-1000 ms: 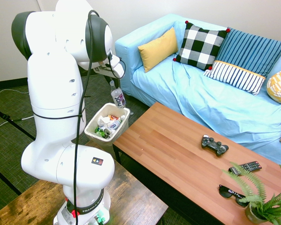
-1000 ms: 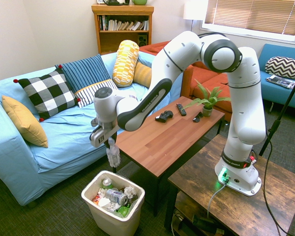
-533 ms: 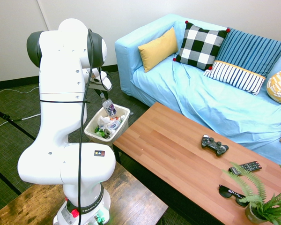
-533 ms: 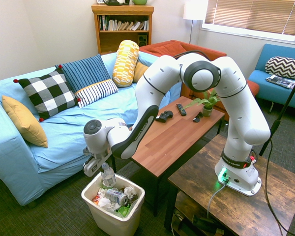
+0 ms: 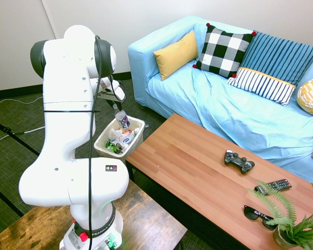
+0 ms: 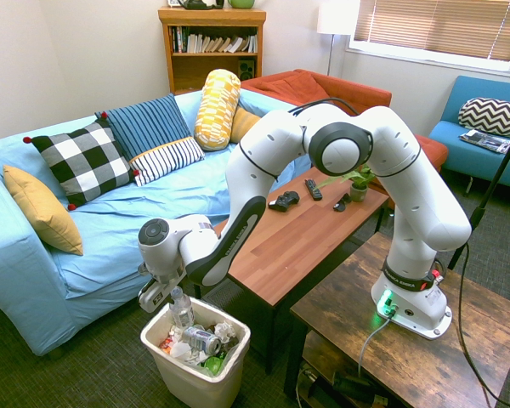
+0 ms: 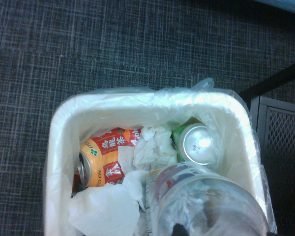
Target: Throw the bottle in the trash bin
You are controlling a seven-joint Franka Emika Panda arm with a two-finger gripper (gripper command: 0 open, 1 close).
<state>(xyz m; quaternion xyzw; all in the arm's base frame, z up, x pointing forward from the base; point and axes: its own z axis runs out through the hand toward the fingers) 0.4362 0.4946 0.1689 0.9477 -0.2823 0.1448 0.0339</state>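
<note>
While the white arm bends low beside the wooden tabletop [image 6: 297, 234], its hand [image 6: 163, 292] is clenched on the cap end of the small clear plastic bottle with a white-and-purple label [image 6: 181, 308], which hangs directly under the hand, its lower part already inside the mouth of the small cream rectangular plastic trash bin [image 6: 229, 369]. The first exterior view shows the same bottle [image 5: 123, 119] tilted just above the rubbish in the bin [image 5: 137, 140]. Straight beneath the hand, the wrist view shows the bottle's crumpled clear body [image 7: 201, 201] over the bin's plastic-lined rim [image 7: 59, 147]. Under it lie an orange-and-red drink can [image 7: 101, 162], a green can with a silver top [image 7: 196, 143] and crumpled white tissue [image 7: 152, 147]. Well away from the hand, a black game controller [image 5: 238, 160] lies on the tabletop [image 5: 188, 166].
</note>
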